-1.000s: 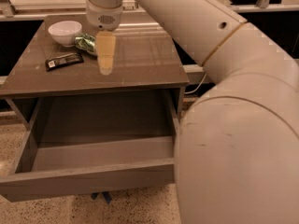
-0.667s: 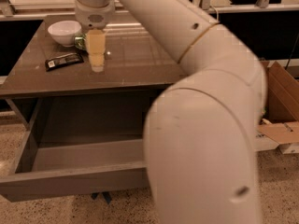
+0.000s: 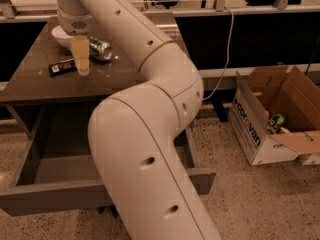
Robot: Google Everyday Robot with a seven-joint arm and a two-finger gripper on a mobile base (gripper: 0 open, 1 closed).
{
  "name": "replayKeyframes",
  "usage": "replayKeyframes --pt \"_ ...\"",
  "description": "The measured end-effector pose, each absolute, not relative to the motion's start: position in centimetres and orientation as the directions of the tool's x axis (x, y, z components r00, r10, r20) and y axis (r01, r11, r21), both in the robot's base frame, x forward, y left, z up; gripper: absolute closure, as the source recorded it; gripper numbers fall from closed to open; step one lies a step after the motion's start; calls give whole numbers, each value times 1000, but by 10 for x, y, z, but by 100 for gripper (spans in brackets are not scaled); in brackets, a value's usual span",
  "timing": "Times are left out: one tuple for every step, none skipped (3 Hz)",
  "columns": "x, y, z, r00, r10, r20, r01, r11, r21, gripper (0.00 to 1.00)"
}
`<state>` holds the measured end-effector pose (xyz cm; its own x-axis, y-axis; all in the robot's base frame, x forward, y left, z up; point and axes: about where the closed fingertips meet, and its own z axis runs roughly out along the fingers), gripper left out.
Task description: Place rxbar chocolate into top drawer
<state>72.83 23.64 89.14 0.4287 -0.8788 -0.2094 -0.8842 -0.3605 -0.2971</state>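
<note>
The rxbar chocolate [image 3: 62, 66], a slim black wrapper with white marks, lies flat on the table top at the left. My gripper [image 3: 81, 59] hangs over the table just to the right of the bar, its pale fingers pointing down, close to the bar. A crushed green can [image 3: 100, 48] lies on its side right behind the gripper. The top drawer [image 3: 55, 169] is pulled out below the table top, and my arm hides its right part.
A white bowl [image 3: 61, 34] sits at the back left of the table [image 3: 40, 86], partly behind my wrist. A white-sided cardboard box [image 3: 270, 119] with items inside stands on the speckled floor to the right. A cable hangs along the dark wall behind.
My gripper has moved left across the table top, from over the middle to right beside the bar. My arm has moved out of the way, so the cardboard box now shows. The bar and can have not moved.
</note>
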Motion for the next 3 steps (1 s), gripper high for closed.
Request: replayKeyframes --pt "737 241 862 383 -903 -193 -911 -334 -242 0" --pt "741 258 823 391 -901 -190 -915 -357 -188 0" --pt "740 277 805 433 -882 -186 -898 -404 -172 0"
